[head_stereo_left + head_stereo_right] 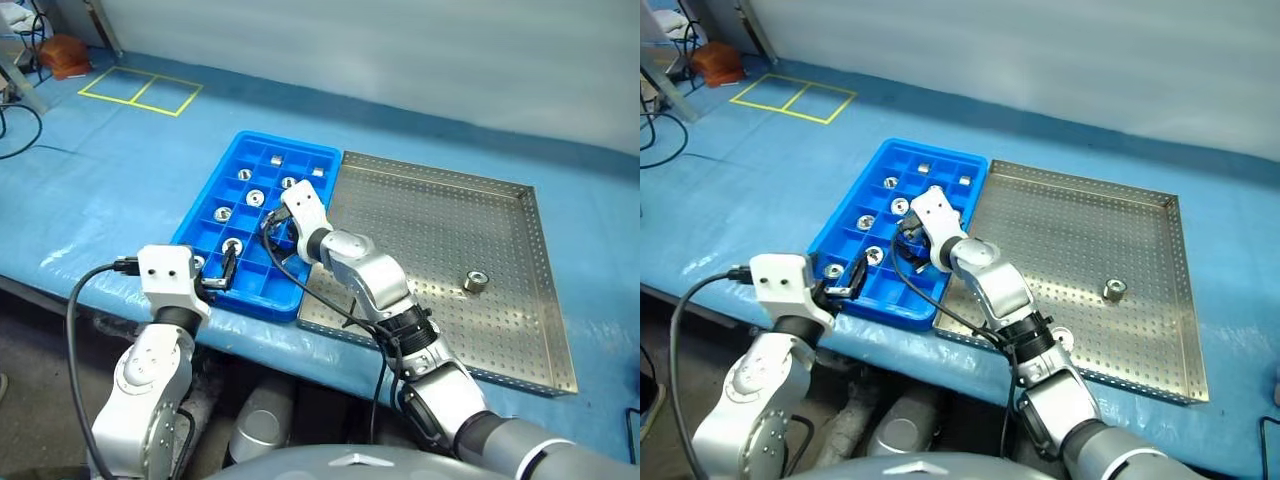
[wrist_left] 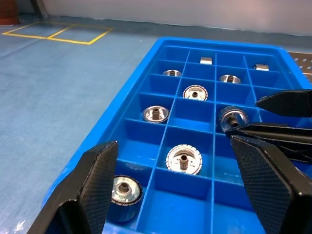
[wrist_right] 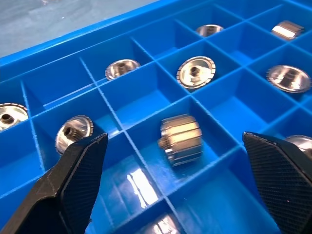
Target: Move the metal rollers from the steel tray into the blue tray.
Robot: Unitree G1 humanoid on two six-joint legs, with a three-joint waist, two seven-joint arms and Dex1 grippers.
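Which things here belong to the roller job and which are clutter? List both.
Job:
- blue tray, rollers in its compartments
- roller lying on its side between the open right claw fingers
- steel tray
- last two rollers on the steel tray
- left claw, open

Clutter:
- yellow tape squares
- orange object at the far corner

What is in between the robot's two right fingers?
In the right wrist view, a metal roller lies on its side in a compartment of the blue tray, between the spread fingers of the right gripper. Nothing grips it.
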